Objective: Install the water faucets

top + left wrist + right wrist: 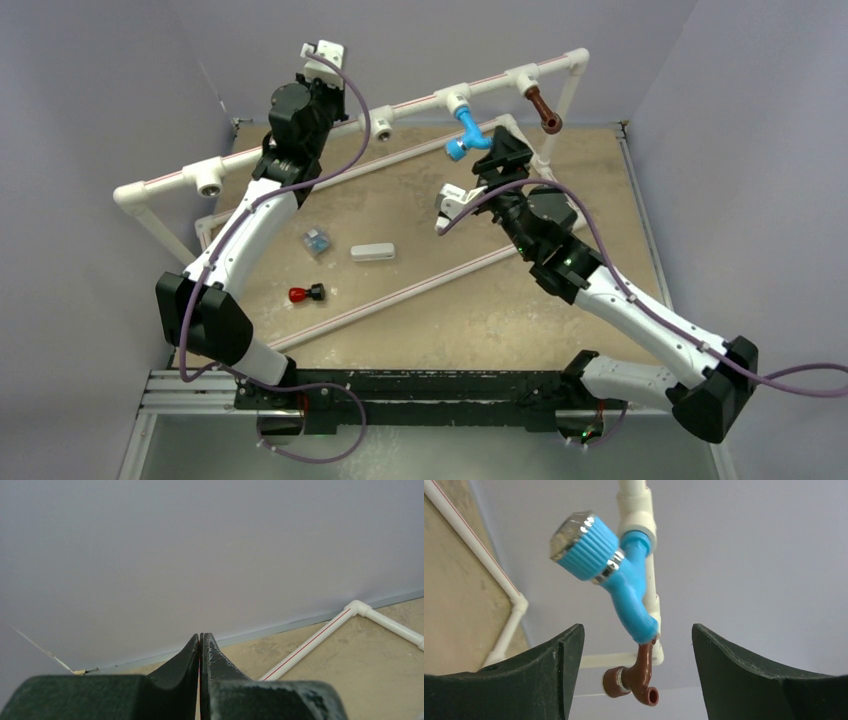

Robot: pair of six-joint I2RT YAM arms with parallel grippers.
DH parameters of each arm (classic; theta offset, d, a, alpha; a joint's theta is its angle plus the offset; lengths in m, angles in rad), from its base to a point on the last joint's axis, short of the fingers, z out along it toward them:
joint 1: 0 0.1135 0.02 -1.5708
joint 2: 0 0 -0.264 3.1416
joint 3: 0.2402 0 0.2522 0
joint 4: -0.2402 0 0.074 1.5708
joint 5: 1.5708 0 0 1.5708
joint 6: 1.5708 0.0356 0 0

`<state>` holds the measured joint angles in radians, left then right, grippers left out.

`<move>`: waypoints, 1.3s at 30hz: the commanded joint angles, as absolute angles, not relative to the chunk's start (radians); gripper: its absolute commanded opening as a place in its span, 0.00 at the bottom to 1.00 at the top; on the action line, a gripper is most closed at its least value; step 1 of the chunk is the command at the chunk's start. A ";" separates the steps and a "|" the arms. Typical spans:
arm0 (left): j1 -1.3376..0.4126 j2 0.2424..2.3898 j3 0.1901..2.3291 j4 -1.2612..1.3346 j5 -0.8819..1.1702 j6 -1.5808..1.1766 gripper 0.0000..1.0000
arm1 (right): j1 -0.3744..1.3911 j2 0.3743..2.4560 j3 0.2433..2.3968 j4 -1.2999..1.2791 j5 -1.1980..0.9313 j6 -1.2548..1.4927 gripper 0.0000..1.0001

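The bright blue faucet [468, 133] with a silvery end sits in a white tee on the raised white pipe [420, 101]. The dark brown faucet [543, 110] sits in the tee to its right. In the right wrist view the blue faucet [610, 573] is close ahead and the brown faucet [639, 677] lies behind it. My right gripper [503, 152] [638, 645] is open and empty just short of the blue faucet. My left gripper [310, 92] [201, 639] is shut and empty, raised at the pipe's left part, facing the back wall.
Two empty tees [382, 127] [208, 178] sit further left on the pipe. On the table lie a small white block [372, 252], a red-and-black part [306, 294] and a small clear-blue part [317, 241]. A lower pipe frame [420, 288] crosses the table. Walls close in on three sides.
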<state>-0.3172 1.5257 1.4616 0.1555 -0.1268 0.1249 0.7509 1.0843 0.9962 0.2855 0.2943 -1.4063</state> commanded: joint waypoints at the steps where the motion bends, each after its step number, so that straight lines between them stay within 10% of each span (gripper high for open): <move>1: -0.344 1.549 1.428 0.046 -0.053 0.143 0.00 | 0.770 1.142 0.964 0.483 0.385 -1.673 0.80; 28: -0.342 1.548 1.427 0.049 -0.048 0.141 0.00 | 0.802 1.339 0.943 0.762 0.433 -1.832 0.68; 39: -0.344 1.544 1.425 0.049 -0.047 0.141 0.00 | 0.802 1.354 0.964 0.753 0.461 -1.777 0.22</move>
<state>-0.3187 1.5257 1.4616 0.1501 -0.1280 0.1406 0.7986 1.3548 0.9340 0.7254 0.4324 -1.8484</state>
